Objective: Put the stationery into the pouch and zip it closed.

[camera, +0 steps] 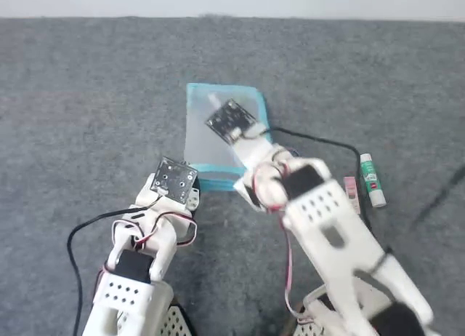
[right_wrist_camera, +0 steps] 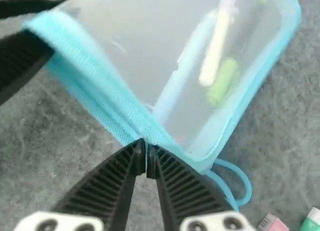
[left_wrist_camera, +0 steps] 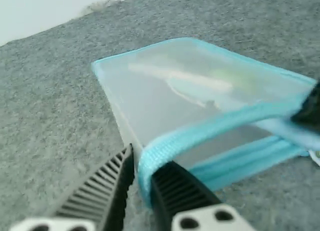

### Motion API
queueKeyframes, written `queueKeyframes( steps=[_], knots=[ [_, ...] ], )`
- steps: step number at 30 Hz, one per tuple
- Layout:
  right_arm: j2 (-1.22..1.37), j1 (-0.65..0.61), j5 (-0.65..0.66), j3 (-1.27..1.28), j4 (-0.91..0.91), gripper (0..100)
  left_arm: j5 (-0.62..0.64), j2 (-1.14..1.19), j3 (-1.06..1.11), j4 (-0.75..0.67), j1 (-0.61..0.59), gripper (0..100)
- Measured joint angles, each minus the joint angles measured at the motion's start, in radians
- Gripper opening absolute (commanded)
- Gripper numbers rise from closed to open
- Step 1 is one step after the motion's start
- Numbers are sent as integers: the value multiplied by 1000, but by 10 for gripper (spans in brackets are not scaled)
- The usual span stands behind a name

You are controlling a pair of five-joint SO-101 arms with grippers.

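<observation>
Though frosted, pouch [left_wrist_camera: 165, 103] translucent, blue-edged

Arms [camera: 320, 212] block the pouch [camera: 203, 143] at its near edge.

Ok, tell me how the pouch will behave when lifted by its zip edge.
Probably floppy: the pouch is thin translucent film, and its fabric zip edge curves between the left fingers and right fingers. Likely light, holding just a few pens, which may slide when it tilts.

I can read nothing here; the print on the glue stick [camera: 371, 180] is too small for me.
</observation>
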Motion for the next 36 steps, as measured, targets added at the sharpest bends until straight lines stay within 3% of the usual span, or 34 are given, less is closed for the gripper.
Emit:
queueKeyframes(
  steps=[7,12,18,36],
  knots=[
    [104,0,0,-84,40,7,0,0,0,0,-2,12],
    [-103,-12,0,-43,94,7,-3,0,0,0,2,12],
    [-338,-26,0,189,94,7,-3,0,0,0,3,12],
    [-296,-29,3,270,-57,7,-3,0,0,0,6,12]
  ],
)
